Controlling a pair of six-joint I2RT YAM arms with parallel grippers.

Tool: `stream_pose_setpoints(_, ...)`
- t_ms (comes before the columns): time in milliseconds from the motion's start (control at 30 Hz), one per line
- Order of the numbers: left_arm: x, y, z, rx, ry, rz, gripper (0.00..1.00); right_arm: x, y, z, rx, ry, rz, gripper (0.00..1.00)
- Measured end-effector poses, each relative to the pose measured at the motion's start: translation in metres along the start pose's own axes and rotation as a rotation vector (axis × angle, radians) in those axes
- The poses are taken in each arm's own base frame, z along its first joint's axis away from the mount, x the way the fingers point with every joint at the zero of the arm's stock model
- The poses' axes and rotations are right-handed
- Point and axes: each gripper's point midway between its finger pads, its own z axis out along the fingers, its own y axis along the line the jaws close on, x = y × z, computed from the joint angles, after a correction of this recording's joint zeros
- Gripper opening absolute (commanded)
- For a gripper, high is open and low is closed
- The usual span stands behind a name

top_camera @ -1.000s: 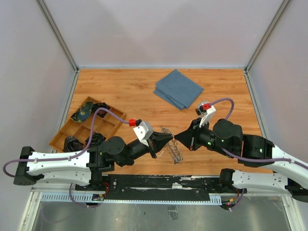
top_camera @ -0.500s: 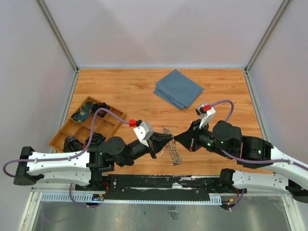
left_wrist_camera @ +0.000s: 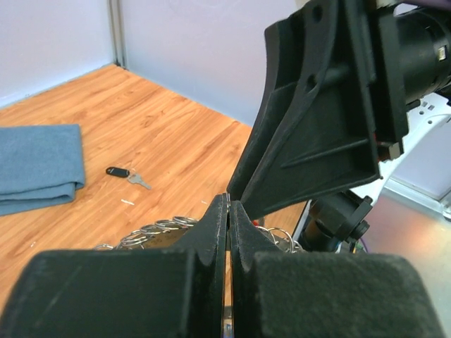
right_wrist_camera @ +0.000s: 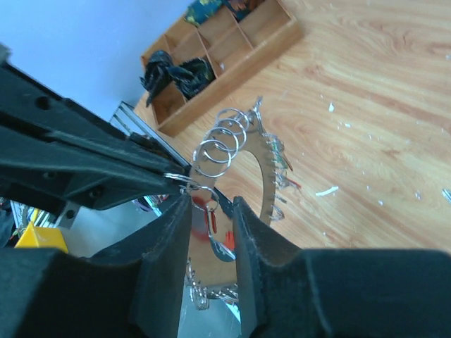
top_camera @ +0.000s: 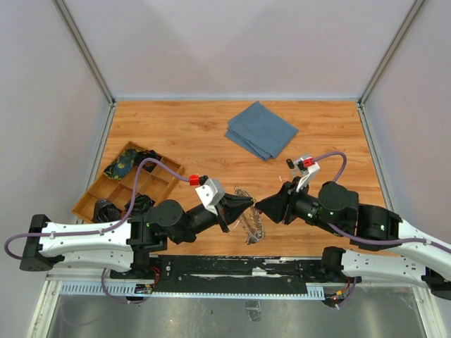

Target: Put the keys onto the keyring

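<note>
**Keyring being pinched by the left gripper, right jaws standing apart**

The left gripper (top_camera: 246, 203) is being kept closed on the keyring (top_camera: 251, 224). A thin edge of metal is being pinched between its fingertips at the ring's upper right. The right gripper (top_camera: 260, 205) is being held just right of the keyring, almost tip to tip with the left one. Its jaws are being kept slightly apart, and a red-tagged key (right_wrist_camera: 206, 217) is being seen in the gap. Whether that key is being touched cannot be told.

The wooden table (top_camera: 176, 134) is being seen under the keyring, though whether the ring's lower edge is resting on it cannot be told. A compartmented wooden tray (top_camera: 158, 156) is lying well to the left of the keyring. A folded blue cloth (top_camera: 261, 129) is lying well beyond it. The keyring itself is being shown between the two grippers, with small silvery loops strung along its rim. A black-headed key (left_wrist_camera: 118, 171) is lying flat beyond the keyring, apart from it and near the cloth's edge.
</note>
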Motion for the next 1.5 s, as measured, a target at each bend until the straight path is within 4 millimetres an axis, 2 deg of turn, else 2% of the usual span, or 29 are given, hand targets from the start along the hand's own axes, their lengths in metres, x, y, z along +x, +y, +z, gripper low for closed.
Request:
stream_pose_setpoints(167, -0.002, -0.002, -0.001, 0.009, -0.007, -0.003, 0.01, -0.020, 0.011, -0.012, -0.092, -0.099, -0.050, 0.38)
stream_pose_setpoints(333, -0.010, -0.008, -0.003, 0.048, -0.026, -0.013, 0.01, -0.037, 0.028, -0.024, -0.217, -0.181, -0.268, 0.42)
stream_pose_setpoints(533, -0.020, -0.026, -0.010, 0.157, -0.050, -0.023, 0.00, -0.029, 0.041, -0.031, -0.368, -0.220, -0.584, 0.39)
stream_pose_setpoints(767, -0.031, -0.049, -0.020, 0.299, -0.076, -0.037, 0.00, -0.021, 0.058, -0.046, -0.535, -0.278, -0.806, 0.34)
stream_pose_setpoints(1100, -0.030, -0.065, -0.027, 0.396, -0.068, -0.033, 0.01, -0.005, 0.075, -0.046, -0.661, -0.231, -0.877, 0.33)
stream_pose_setpoints(1500, -0.030, -0.068, -0.028, 0.413, -0.066, -0.031, 0.01, 0.005, 0.072, -0.052, -0.688, -0.191, -0.882, 0.31)
